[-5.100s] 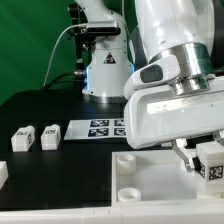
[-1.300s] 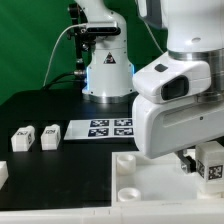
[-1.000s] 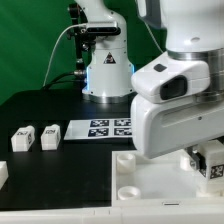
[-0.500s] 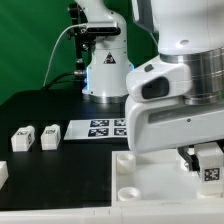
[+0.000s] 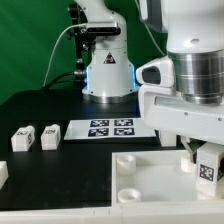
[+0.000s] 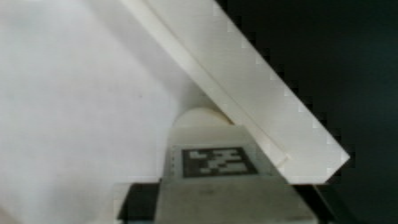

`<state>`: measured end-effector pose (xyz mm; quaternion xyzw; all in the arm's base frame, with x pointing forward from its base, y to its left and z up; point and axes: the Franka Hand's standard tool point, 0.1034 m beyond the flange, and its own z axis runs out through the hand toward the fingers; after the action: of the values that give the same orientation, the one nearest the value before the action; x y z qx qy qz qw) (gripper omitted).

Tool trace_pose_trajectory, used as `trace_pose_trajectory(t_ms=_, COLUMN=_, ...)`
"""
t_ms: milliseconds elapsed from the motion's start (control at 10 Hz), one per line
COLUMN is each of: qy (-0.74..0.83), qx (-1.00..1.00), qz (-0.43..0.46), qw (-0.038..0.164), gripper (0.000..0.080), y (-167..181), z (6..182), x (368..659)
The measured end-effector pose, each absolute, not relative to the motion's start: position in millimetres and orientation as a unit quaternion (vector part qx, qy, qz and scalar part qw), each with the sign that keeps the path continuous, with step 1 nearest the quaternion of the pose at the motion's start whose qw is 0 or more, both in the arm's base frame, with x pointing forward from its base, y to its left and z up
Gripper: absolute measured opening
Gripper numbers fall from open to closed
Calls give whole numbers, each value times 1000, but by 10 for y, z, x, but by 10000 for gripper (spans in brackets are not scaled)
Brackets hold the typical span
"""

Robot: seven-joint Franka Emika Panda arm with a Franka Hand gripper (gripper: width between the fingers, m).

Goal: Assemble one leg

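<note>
Leg [image 5: 208, 172] upright, long axis vertical, marker face toward the exterior camera; jaws pinching it over white panel [image 5: 150, 195] corner.

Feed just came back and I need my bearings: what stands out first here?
The bulky white gripper fills the exterior view's right, closed on a marker-tagged leg at the white panel's edge. Two spare legs sit at the exterior view's left, beside the marker board.
</note>
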<state>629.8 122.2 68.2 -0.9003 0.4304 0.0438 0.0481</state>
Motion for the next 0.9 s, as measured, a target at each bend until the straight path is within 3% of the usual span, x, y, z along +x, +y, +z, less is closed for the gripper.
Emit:
trace_pose_trajectory(t_ms=300, qy=572, qx=-817, qz=52, qw=55, gripper=294, y=1265, z=675, x=6299)
trace_pose_trajectory(t_ms=500, qy=703, qx=-703, qz=30, qw=105, gripper=294, y=1266, z=664, x=6275)
trace_pose_trajectory(t_ms=700, qy=778, qx=-613, qz=30, qw=133, gripper=294, y=1301, z=662, x=6291)
trace_pose_trajectory(t_ms=800, qy=763, qx=-632, qz=28, qw=133, gripper=294, y=1303, z=662, x=6284)
trace_pose_trajectory(t_ms=900, qy=762, qx=-634, qz=29, qw=133, gripper=354, y=1313, z=658, x=6280)
